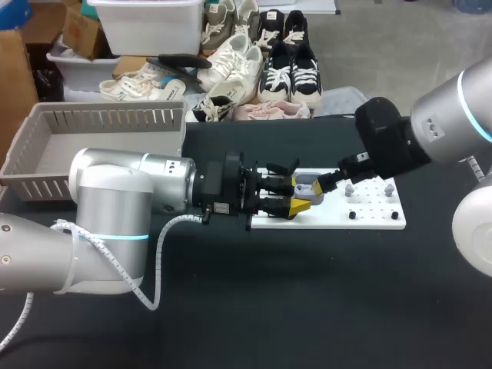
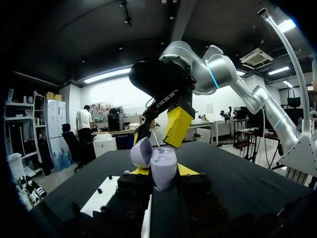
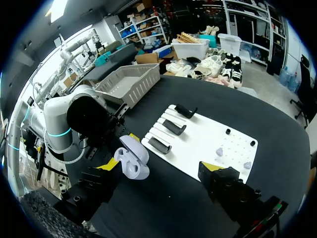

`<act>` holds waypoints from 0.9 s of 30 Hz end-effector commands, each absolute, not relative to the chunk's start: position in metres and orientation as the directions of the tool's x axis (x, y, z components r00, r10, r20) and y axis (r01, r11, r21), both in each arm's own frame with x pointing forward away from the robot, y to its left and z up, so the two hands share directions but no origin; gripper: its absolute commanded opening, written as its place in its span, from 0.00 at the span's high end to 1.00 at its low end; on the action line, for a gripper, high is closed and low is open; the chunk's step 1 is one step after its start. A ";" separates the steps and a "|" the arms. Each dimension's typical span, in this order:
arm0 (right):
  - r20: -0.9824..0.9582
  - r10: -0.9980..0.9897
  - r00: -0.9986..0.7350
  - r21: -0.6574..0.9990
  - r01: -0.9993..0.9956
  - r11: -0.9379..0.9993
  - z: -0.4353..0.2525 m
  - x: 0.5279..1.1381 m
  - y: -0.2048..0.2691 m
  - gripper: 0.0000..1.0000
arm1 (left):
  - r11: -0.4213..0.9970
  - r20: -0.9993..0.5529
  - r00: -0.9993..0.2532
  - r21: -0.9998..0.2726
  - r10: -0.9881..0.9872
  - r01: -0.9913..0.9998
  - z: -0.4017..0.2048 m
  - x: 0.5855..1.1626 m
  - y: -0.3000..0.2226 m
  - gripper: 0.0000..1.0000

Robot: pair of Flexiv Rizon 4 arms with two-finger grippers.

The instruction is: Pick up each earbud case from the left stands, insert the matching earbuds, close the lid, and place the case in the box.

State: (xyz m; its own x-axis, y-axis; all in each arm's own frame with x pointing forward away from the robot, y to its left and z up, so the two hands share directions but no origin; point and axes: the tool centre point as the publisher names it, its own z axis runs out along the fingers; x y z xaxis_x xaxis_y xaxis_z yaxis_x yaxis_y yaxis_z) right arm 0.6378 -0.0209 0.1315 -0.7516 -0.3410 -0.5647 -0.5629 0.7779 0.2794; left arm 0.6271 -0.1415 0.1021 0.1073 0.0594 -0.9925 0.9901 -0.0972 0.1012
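Presumably the chief risk is twist: the lavender plastic earbud case [image 2: 163,171], lid hinged open, is pinched only at its base by the left tool [image 1: 300,195]. An off-centre push from the right tool [image 3: 158,166], spread wide close beside it, could tilt it. The case hangs over the white pegged board [image 1: 369,217] on the black bench [image 1: 307,307].

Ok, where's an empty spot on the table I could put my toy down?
The black table on the robot's side of the white board is bare, and the floor of the basket looks empty too. It's crowded over the board's left end, where the left gripper holds the open case with the right gripper right beside it.
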 end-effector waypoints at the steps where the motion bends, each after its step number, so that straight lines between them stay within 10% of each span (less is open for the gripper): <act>1: -0.585 -0.328 -0.741 0.245 -0.548 0.800 0.141 0.636 -0.022 0.00 | -0.092 -0.992 0.109 0.103 0.059 0.990 0.102 0.626 -0.142 1.00; 27: -0.474 -0.413 -0.778 -0.326 -0.281 0.903 0.166 0.657 -0.121 0.00 | -0.092 -0.992 0.109 0.103 0.059 0.990 0.102 0.626 -0.142 1.00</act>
State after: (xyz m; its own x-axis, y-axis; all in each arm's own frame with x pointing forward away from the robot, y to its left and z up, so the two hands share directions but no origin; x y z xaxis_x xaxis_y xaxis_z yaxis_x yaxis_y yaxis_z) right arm 0.6592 -0.1210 0.1663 -0.7766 -0.4202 -0.4693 -0.4734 0.8808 -0.0054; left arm 0.6271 -0.1415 0.1022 0.1073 0.0595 -0.9924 0.9901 -0.0972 0.1012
